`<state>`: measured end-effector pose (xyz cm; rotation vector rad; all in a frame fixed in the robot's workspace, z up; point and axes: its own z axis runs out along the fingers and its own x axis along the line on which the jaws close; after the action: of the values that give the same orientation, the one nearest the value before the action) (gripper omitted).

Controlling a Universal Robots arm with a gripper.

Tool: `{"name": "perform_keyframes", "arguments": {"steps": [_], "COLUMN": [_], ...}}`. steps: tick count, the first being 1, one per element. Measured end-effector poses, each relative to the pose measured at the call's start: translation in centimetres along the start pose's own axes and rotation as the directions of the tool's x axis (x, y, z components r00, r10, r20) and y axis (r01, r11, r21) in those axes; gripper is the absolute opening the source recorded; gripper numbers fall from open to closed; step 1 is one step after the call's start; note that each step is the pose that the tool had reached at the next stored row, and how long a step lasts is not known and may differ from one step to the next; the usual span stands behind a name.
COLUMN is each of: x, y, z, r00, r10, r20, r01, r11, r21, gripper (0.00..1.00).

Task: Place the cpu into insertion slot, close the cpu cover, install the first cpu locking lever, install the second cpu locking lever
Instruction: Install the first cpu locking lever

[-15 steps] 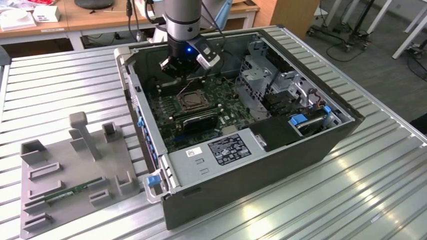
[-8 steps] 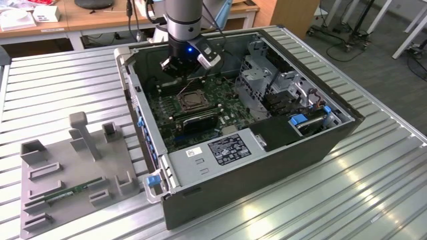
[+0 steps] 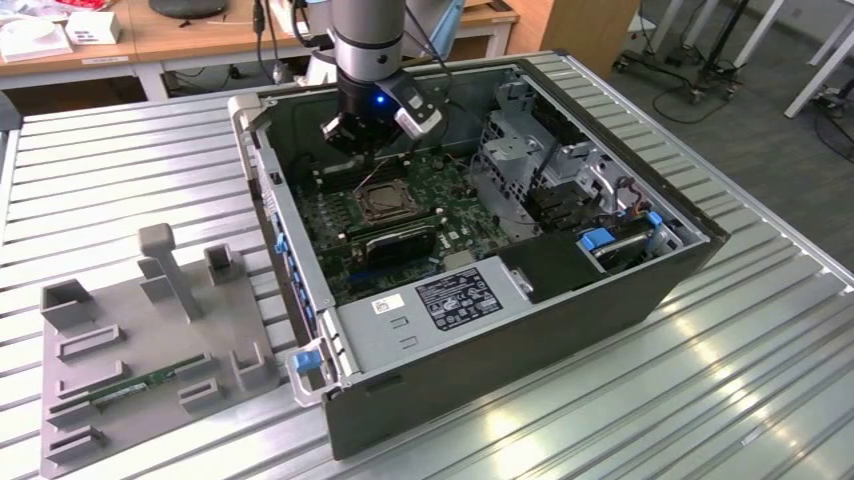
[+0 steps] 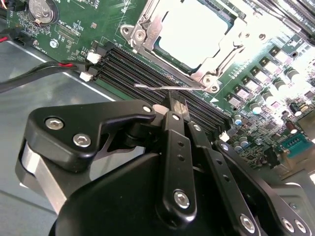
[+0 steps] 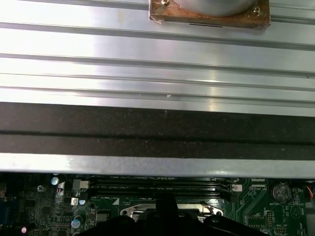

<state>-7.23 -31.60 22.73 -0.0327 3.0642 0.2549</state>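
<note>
The cpu (image 4: pixel 194 34), with its pale silvery top, lies in the insertion slot (image 3: pixel 380 203) on the green board inside the open computer case. The cpu cover (image 4: pixel 147 27) lies flat around it, framing the chip. A thin wire locking lever (image 4: pixel 152 88) stands out along the socket's edge above the black memory slots. My gripper (image 4: pixel 177 103) is shut, its black fingertips right against that lever. In the exterior view my gripper (image 3: pixel 358 140) hangs just behind the socket. In the first wrist view its fingertips (image 5: pixel 165 201) sit at the socket edge.
Long black memory slots (image 4: pixel 147 69) run beside the socket, and a red-black cable (image 4: pixel 44 71) lies near them. The case's drive cage (image 3: pixel 534 160) and power supply (image 3: pixel 441 300) hem in the board. A grey fixture tray (image 3: pixel 80 300) holding a green memory stick (image 3: pixel 134 385) lies at the exterior view's left.
</note>
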Motion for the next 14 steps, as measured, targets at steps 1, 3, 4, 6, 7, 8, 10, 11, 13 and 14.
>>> {"name": "perform_keyframes", "arguments": {"steps": [1,3,4,6,7,8,10,11,13,14], "x": [-0.02,-0.07,-0.10,-0.10,-0.10,-0.10,-0.12,-0.12,-0.14,-0.14], "y": [0.00,-0.01,-0.02,-0.03,-0.03,-0.03,-0.02,-0.01,0.01,0.01], "z": [0.02,0.10,0.14,0.18,0.18,0.18,0.23,0.25,0.27,0.27], "r00": [1.0000,1.0000,1.0000,1.0000,1.0000,1.0000,1.0000,1.0000,1.0000,1.0000], "r10": [0.000,0.000,0.000,0.000,0.000,0.000,0.000,0.000,0.000,0.000], "r20": [0.0000,0.0002,0.0002,0.0000,0.0000,-0.0001,0.0002,0.0002,0.0002,0.0002], "r01": [0.000,0.000,0.000,0.000,0.000,0.000,0.000,0.000,0.000,0.000], "r11": [1.0000,1.0000,1.0000,1.0000,1.0000,1.0000,1.0000,1.0000,1.0000,1.0000], "r21": [-0.0002,-0.0005,-0.0004,-0.0002,-0.0001,-0.0001,-0.0008,-0.0013,-0.0019,-0.0020], "gripper": [0.11,0.11,0.11,0.11,0.11,0.11,0.11,0.11,0.11,0.11]}}
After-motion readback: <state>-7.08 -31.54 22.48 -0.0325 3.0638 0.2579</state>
